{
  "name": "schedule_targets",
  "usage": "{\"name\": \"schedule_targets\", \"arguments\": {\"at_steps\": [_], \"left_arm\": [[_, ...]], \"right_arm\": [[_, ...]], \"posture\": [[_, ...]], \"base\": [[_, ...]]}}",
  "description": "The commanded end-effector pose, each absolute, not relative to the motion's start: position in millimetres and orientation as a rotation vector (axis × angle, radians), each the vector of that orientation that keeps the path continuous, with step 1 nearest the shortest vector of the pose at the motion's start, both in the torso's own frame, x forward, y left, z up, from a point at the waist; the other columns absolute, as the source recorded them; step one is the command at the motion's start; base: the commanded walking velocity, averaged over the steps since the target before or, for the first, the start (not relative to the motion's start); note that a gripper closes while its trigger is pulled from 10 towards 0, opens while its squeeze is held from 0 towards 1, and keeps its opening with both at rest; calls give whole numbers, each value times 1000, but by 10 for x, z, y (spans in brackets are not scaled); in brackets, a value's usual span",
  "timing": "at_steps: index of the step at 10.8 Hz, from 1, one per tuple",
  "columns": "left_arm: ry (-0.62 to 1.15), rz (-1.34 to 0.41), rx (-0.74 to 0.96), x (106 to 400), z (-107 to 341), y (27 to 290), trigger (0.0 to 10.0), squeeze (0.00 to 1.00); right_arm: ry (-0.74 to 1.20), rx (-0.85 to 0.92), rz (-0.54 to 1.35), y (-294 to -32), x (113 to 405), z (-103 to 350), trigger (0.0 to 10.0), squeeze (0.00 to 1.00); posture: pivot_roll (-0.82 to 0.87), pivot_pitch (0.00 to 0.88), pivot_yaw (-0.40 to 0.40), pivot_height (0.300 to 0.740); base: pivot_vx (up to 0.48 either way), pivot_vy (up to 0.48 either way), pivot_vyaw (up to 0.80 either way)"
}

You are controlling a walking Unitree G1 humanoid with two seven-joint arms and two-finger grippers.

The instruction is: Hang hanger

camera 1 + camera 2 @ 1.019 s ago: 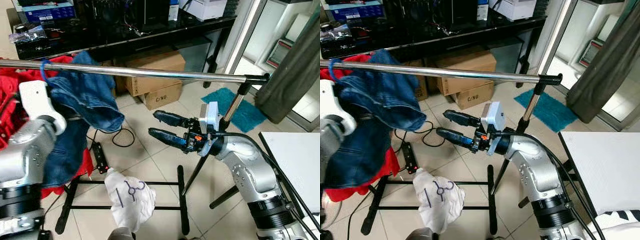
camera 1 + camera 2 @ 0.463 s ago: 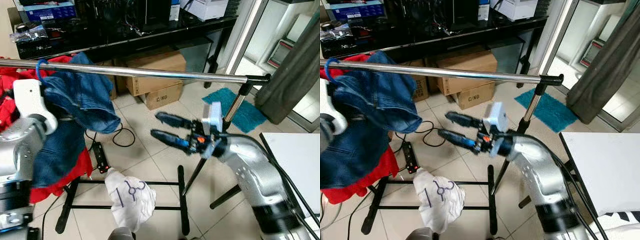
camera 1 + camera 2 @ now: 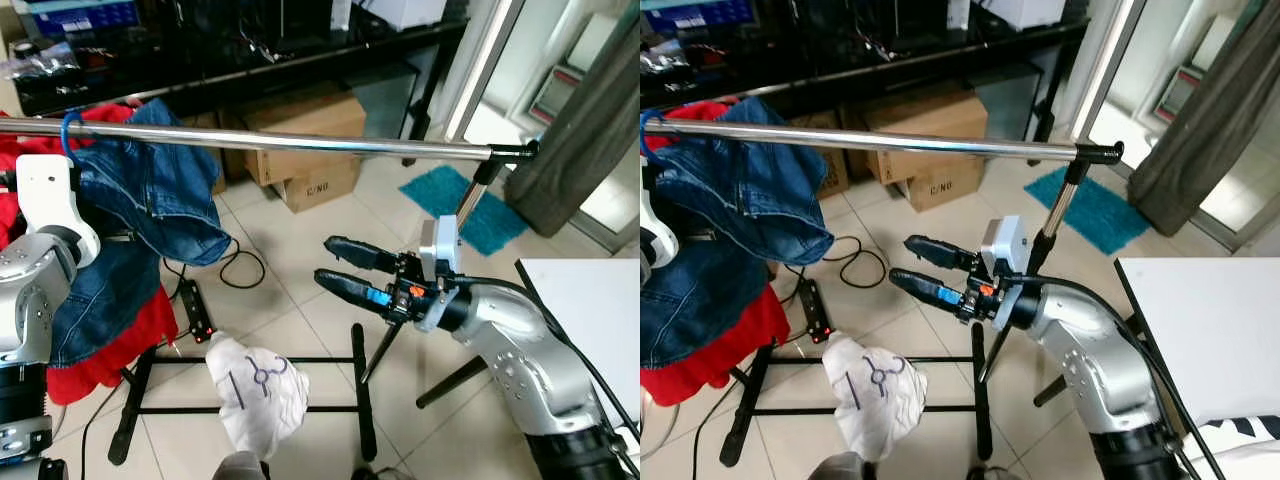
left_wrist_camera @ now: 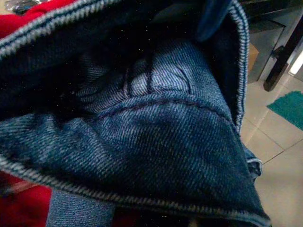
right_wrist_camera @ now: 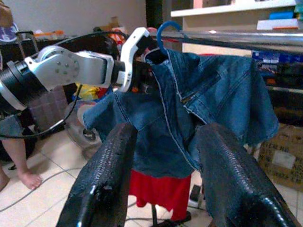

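A blue hanger hook (image 3: 68, 130) sits over the chrome rail (image 3: 300, 143) at its left end, with a denim garment (image 3: 150, 200) draped on it. My left arm (image 3: 45, 200) reaches into that denim just below the hook; its fingers are buried in the cloth. The left wrist view looks straight into denim folds (image 4: 142, 132). My right gripper (image 3: 325, 260) hovers open and empty below the rail's middle, pointing toward the denim, well apart from it. In the right wrist view its fingers (image 5: 104, 175) frame the hook (image 5: 165, 35) and my left arm (image 5: 71, 68).
Red garments (image 3: 110, 340) hang behind the denim. A white cloth (image 3: 260, 390) lies on the rack's black base beside a power strip (image 3: 195, 310). Cardboard boxes (image 3: 300, 130) stand behind the rail, a white table (image 3: 600, 300) at the right. A person's foot (image 5: 19, 175) rests on the floor.
The camera has shifted a little. My right gripper has drawn slightly right and down, still open. My left arm has pulled a bit to the left; the denim stays on the rail.
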State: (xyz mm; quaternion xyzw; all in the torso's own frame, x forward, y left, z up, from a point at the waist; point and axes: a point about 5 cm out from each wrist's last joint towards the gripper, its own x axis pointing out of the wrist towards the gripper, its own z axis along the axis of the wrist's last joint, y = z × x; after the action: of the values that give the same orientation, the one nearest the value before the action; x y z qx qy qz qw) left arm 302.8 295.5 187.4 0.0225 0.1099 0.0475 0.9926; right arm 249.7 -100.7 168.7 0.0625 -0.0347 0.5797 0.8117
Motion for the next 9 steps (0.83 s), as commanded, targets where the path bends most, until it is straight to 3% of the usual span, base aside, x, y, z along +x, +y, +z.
{"name": "schedule_targets", "arguments": {"at_steps": [1,9], "left_arm": [[227,89,44,3004,1860,2957,10000,0],[248,83,6,2923,1723,2788,10000,0]], "right_arm": [[-80,141,1223,-1052,2473,1731,10000,0],[-36,143,1191,-1077,2445,1748,10000,0]], "posture": [[130,123,-43,740],[125,150,-61,740]], "base": [[0,0,0],[0,0,0]]}}
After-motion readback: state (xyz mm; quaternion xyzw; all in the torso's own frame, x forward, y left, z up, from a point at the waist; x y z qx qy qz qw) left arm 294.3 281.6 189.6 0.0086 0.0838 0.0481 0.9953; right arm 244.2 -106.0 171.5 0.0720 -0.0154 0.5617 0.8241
